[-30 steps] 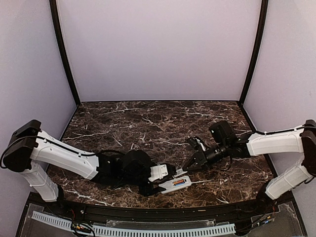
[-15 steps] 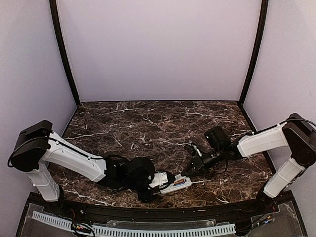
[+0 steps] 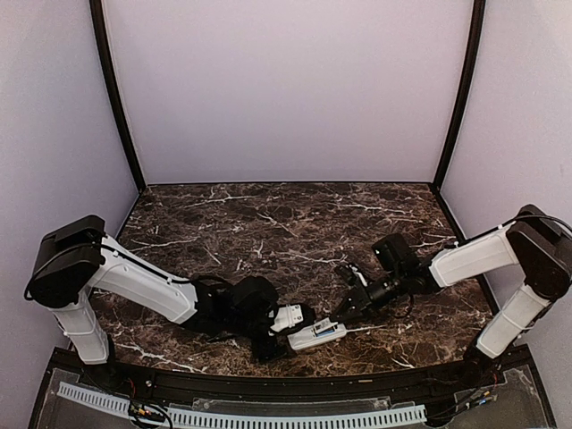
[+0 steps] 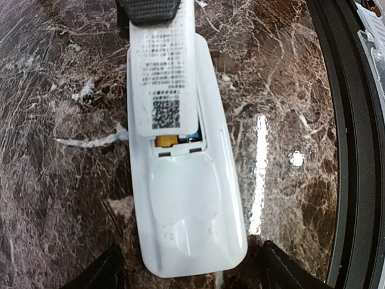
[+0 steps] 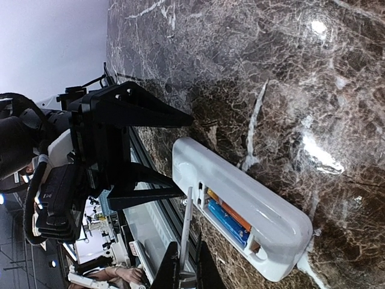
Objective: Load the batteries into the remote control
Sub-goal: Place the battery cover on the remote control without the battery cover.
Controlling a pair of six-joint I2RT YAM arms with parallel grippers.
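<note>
The remote control (image 4: 186, 198) lies back-up on the table (image 3: 268, 223). Its long axis runs from the released left end effector (image 4: 192, 274), straddling its rounded end, to the right end effector (image 5: 186, 268), clenched on the cover (image 4: 161, 72) over the seated batteries (image 5: 227, 217).

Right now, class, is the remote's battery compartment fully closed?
No, the right wrist view shows the orange battery and the blue battery exposed in the remote, the cover tilted up off them.
</note>
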